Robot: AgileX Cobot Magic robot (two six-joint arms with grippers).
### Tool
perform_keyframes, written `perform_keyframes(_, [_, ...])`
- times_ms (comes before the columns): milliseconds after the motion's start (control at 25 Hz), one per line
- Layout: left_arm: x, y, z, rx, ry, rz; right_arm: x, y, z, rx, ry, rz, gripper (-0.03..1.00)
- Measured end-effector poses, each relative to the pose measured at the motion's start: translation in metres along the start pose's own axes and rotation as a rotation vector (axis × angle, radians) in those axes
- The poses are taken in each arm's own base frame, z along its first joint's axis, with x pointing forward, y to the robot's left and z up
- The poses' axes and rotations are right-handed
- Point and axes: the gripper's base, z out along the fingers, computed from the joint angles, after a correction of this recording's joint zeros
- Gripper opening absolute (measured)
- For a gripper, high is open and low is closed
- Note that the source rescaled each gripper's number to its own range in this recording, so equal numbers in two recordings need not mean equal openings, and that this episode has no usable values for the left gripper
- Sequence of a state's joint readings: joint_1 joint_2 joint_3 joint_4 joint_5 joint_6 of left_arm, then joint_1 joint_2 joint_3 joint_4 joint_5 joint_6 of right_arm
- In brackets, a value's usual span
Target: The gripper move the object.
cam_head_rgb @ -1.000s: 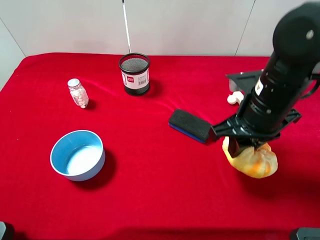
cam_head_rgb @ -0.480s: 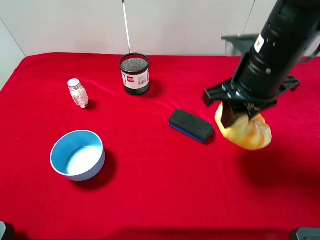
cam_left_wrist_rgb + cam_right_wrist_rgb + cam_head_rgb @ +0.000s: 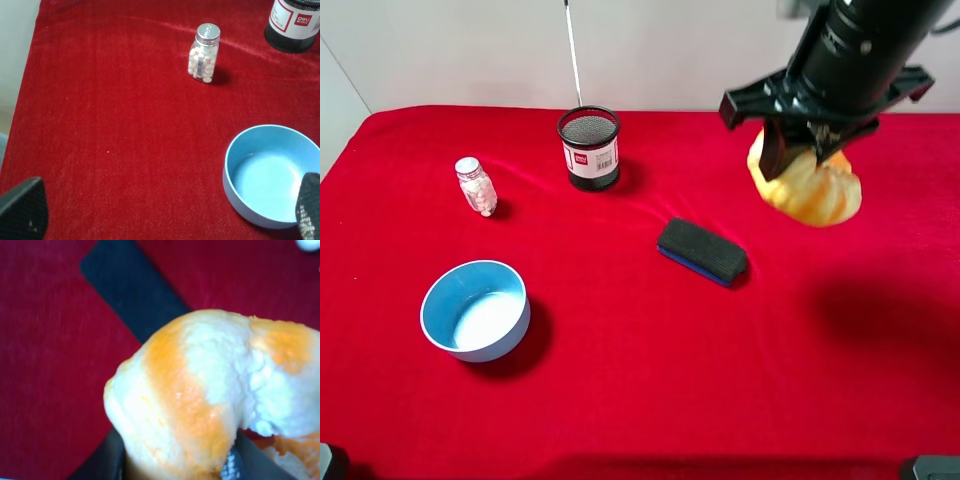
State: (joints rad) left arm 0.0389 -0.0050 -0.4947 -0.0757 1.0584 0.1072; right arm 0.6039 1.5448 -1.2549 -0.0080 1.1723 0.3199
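My right gripper (image 3: 802, 150) is shut on the orange-yellow, pumpkin-shaped bread lump (image 3: 807, 187) and holds it high above the red cloth at the back right. In the right wrist view the lump (image 3: 200, 385) fills most of the frame, with dark fingers (image 3: 107, 457) at its sides. My left gripper (image 3: 165, 210) is open and empty; its black fingertips (image 3: 22, 210) show at the edges of the left wrist view, low over the cloth next to the blue bowl (image 3: 272, 175).
A black-and-blue eraser block (image 3: 701, 251) lies left of and below the held lump, and shows in the right wrist view (image 3: 135, 290). A black mesh pen cup (image 3: 589, 148), a pill bottle (image 3: 476, 186) and the blue bowl (image 3: 476, 310) stand on the left half.
My right gripper has lifted the lump off the cloth and carried it up and toward the back. The eraser, cup, bottle and bowl have not moved.
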Motion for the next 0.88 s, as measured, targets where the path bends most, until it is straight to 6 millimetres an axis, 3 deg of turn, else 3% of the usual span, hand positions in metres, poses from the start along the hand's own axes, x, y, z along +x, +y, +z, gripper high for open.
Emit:
perform_keyframes(440, [0.0, 0.0, 0.0, 0.0, 0.0, 0.0, -0.072, 0.02, 0.013, 0.031, -0.041, -0.029, 0.0])
perform_keyframes(880, [0.0, 0.0, 0.0, 0.0, 0.0, 0.0, -0.125, 0.036, 0.049, 0.04, -0.066, -0.052, 0.0])
